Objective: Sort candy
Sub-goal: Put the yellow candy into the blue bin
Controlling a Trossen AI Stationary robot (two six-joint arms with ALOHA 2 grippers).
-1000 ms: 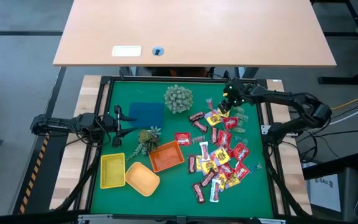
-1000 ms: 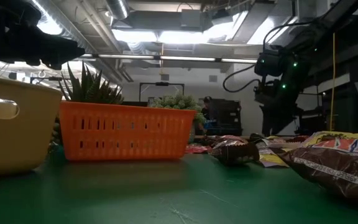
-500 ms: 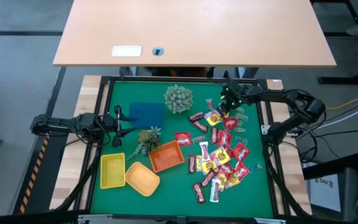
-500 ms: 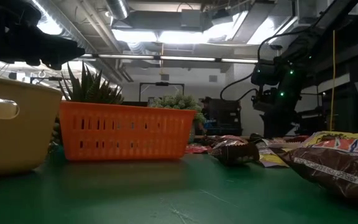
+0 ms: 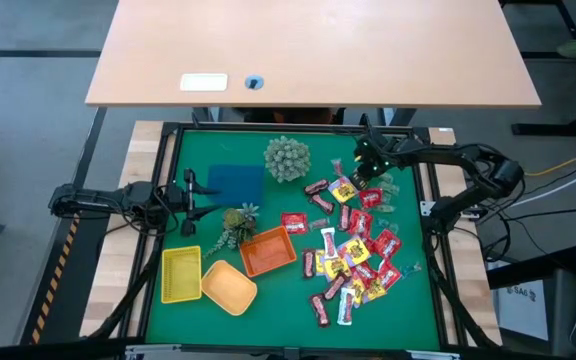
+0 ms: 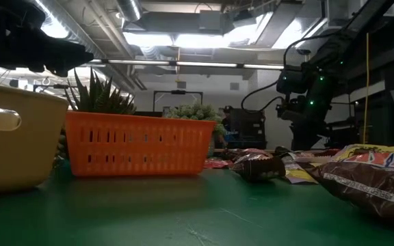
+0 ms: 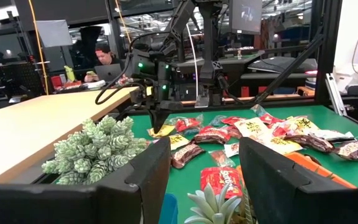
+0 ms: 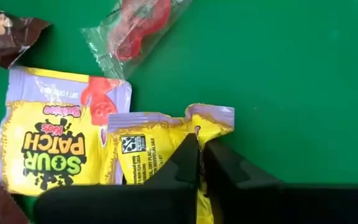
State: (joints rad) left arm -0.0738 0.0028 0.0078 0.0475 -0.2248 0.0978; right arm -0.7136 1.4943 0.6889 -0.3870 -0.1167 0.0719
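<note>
In orange basket (image 5: pixel 267 252): nothing visible

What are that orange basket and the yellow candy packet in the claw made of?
The orange basket looks like matte moulded plastic, with slotted walls. The yellow candy packet looks like thin glossy printed film, crinkled where the right gripper pinches it.

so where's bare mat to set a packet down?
Bare green mat runs along the near edge, below the orange tray and left of the candy. Another strip lies between the blue pad and the far rim. It is crowded on the right, where the right gripper pinches a yellow packet.
</note>
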